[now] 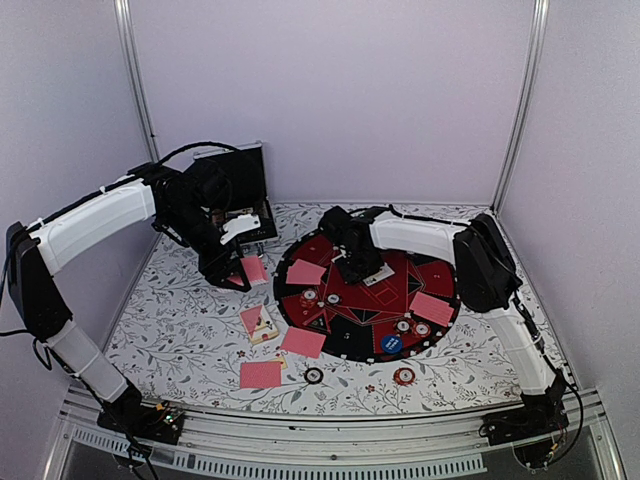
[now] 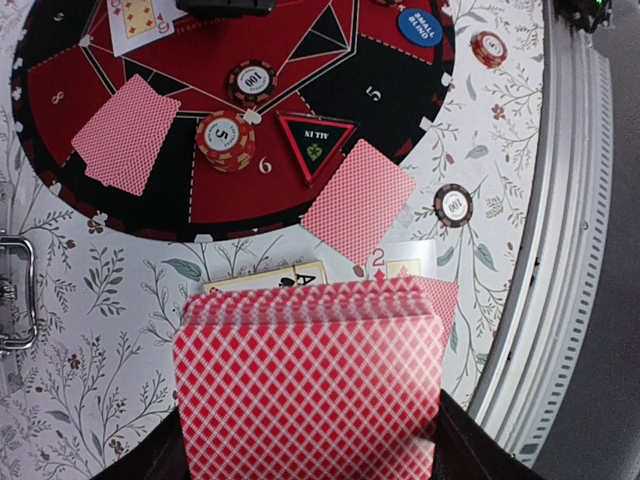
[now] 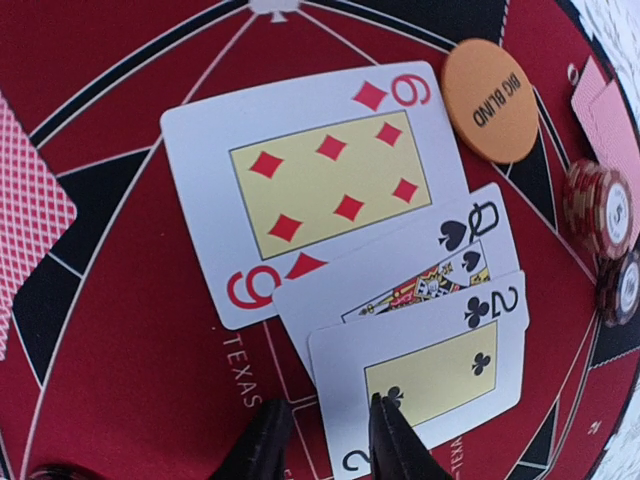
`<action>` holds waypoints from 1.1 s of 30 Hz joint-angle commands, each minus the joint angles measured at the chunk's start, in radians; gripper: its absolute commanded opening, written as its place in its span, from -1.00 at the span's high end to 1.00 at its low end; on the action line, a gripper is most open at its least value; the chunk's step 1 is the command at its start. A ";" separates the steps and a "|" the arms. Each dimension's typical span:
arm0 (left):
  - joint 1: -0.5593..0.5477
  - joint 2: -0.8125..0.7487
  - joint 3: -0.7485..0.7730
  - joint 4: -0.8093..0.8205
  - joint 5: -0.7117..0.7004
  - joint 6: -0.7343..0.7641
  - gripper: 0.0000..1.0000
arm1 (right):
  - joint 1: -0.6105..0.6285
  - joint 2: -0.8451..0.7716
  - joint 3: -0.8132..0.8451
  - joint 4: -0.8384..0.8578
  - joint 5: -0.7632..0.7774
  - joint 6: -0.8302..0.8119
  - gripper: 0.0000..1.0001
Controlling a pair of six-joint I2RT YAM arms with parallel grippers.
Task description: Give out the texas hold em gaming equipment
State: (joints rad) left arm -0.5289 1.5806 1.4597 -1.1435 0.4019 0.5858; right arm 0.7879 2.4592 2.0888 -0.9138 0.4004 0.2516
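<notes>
My left gripper (image 1: pixel 232 268) hangs left of the round mat, shut on the deck of red-backed playing cards (image 2: pixel 310 385), which fills the lower left wrist view. My right gripper (image 3: pixel 328 440) stands open low over the mat's middle; one finger lies over the corner of a face-up two of clubs (image 3: pixel 430 365), the other over bare mat. That card overlaps a queen of spades (image 3: pixel 430 268) and a six of diamonds (image 3: pixel 310 190). Face-down singles (image 1: pixel 306 272) (image 1: pixel 432 308) (image 1: pixel 303 342) (image 1: pixel 260 374) lie around. Chip stacks (image 2: pixel 225 140) (image 2: pixel 251 82) sit on the mat; single chips (image 1: pixel 314 375) (image 1: pixel 404 376) lie off it.
The black-and-red mat (image 1: pixel 350 335) carries an orange big blind button (image 3: pixel 490 100), a blue small blind button (image 2: pixel 419 27) and a triangular all-in marker (image 2: pixel 316 145). Face-up cards (image 2: pixel 270 280) lie under the deck. The black chip case (image 1: pixel 240 190) stands open at the back left.
</notes>
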 commanded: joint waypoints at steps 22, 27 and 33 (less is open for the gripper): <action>0.009 -0.048 -0.012 0.029 0.022 -0.026 1.00 | -0.167 -0.554 -0.448 0.694 -1.015 0.401 -0.98; 0.007 -0.055 -0.025 0.037 0.018 -0.027 1.00 | -0.088 -0.472 -0.470 0.829 -1.109 0.498 -0.98; 0.007 -0.060 -0.032 0.055 -0.004 -0.023 1.00 | -0.010 -0.361 -0.413 0.904 -1.144 0.598 -0.98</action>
State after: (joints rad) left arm -0.5289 1.5455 1.4357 -1.1213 0.4034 0.5674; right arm 0.7429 2.0235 1.6302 -0.0933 -0.6769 0.7528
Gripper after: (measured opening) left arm 0.657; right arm 0.989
